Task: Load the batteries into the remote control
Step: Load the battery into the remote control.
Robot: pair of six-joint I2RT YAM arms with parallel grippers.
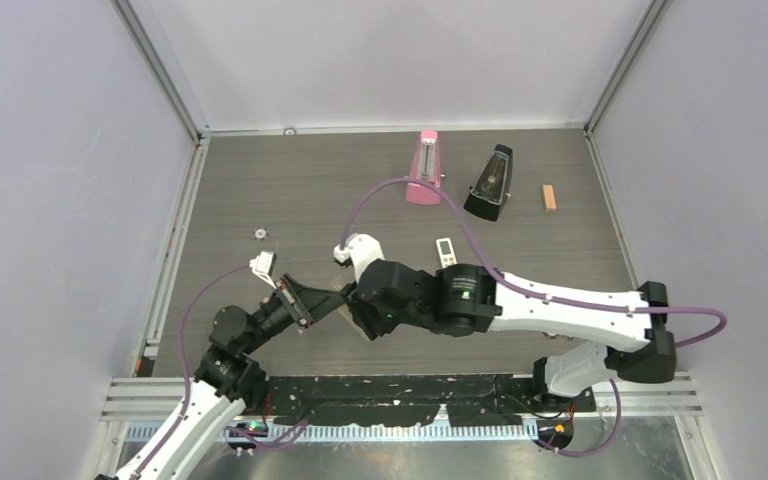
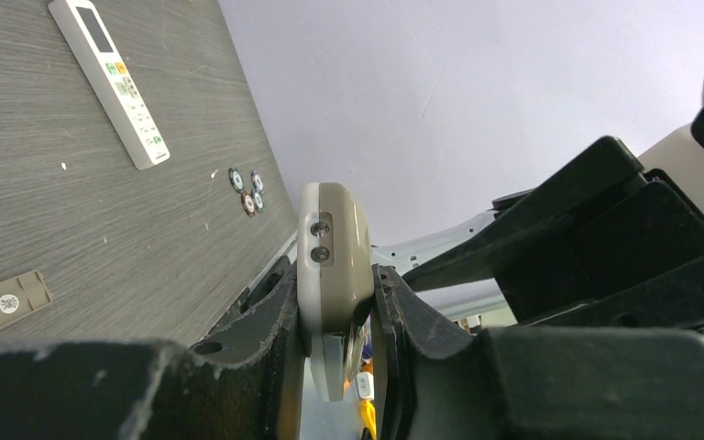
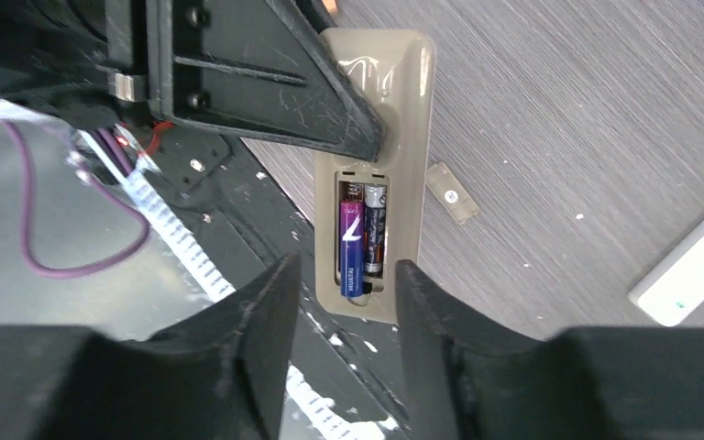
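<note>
My left gripper (image 2: 335,321) is shut on the remote control (image 2: 333,247) and holds it edge-on above the table. In the right wrist view the remote control's grey-beige back (image 3: 378,110) faces up, with its compartment open. A bluish-purple battery (image 3: 351,249) and a dark battery (image 3: 375,229) lie side by side inside. My right gripper (image 3: 344,316) is open and empty, its fingers on either side of the remote's near end without touching it. Four small round battery ends (image 2: 247,191) stand together on the table. In the top view both grippers meet at the middle (image 1: 345,305).
The loose battery cover (image 3: 450,192) lies on the table beside the held remote. A broader white remote with many buttons (image 1: 446,251) lies just behind it. A pink metronome (image 1: 425,168), a black metronome (image 1: 490,183) and an orange block (image 1: 550,197) stand at the back.
</note>
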